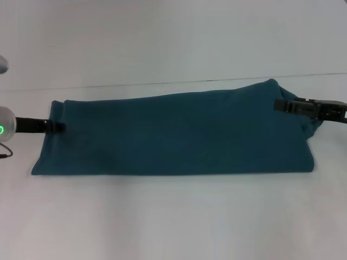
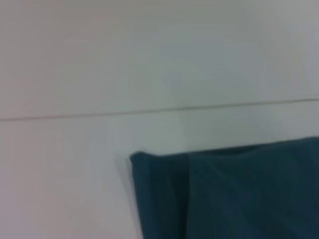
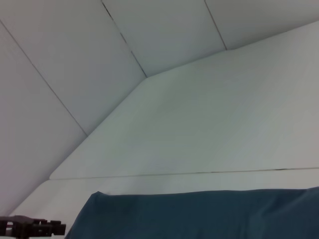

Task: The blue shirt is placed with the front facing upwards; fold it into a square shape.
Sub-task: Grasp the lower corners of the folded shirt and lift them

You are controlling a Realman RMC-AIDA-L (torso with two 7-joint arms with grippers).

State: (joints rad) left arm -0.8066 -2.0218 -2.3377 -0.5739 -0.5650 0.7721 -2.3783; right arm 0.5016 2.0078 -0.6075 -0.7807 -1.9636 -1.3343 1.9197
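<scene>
Shirt [image 1: 179, 135] lies as a long band across bench [image 1: 173, 216], L gripper [image 1: 60, 128] at left end, R gripper [image 1: 284, 105] at right; jaws' state can't tell.

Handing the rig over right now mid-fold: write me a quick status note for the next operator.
Left gripper: at the shirt's left end, low on the cloth; grip unclear.
Right gripper: at the right end near the far corner; grip unclear.
Blue shirt: lies as one long band across the white table, lettering hidden, right end bunched.
Done: folded lengthwise.
Left: fold the band's ends over to make a square, then smooth the right end.
</scene>
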